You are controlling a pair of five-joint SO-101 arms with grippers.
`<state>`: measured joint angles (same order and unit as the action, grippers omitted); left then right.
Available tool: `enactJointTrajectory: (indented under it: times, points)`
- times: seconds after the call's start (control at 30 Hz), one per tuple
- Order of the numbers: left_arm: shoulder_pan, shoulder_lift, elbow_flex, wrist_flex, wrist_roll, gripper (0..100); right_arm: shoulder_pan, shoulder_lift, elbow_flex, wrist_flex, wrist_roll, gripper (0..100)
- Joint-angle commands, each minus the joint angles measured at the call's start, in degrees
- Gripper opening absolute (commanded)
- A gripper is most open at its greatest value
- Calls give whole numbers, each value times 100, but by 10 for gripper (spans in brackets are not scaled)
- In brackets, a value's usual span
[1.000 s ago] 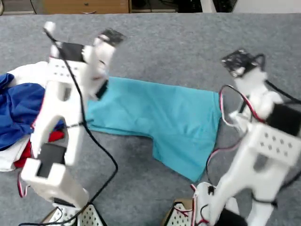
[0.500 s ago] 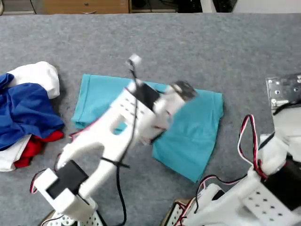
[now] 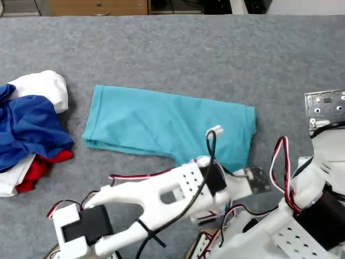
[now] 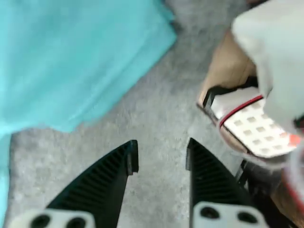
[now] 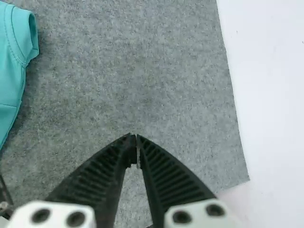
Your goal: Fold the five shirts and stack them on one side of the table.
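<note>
Teal shirt (image 3: 161,127) fold apparently in hand at desk (image 3: 215,54) centre: left gripper (image 4: 159,156) parted, empty; right gripper (image 5: 133,142) closed, empty; next, pinch front-edge flap, fold over.

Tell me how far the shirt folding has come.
Done: little; the teal shirt lies flat, fold unfinished. In hand: nothing; the left end effector is open and empty, the right end effector shut and empty. Left: fold it, then the crumpled heap of blue, white, red shirts, and stack.
</note>
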<state>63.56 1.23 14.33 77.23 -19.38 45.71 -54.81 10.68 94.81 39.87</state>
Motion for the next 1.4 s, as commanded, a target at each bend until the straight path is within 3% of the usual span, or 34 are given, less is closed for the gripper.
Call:
enactJointTrajectory:
  times: [0.0, 0.3, 0.67, 1.03, 1.37]
  points:
    - [18, 92, -70, -211, -308, 191, 75, -31, -224, -53, -53, 2]
    - [-325, 1191, -1090, -167, -809, 191, 31, -13, -233, -123, -53, 2]
    - [-325, 1780, -1688, -167, -1152, 190, -954, -40, -224, -167, -53, 2]
    - [-404, 2018, -2136, -229, -1292, 190, -1473, -4, -215, -185, -53, 2]
    - [-677, 3073, -3103, -167, -1363, 188, -1481, -40, 207, -615, -35, 2]
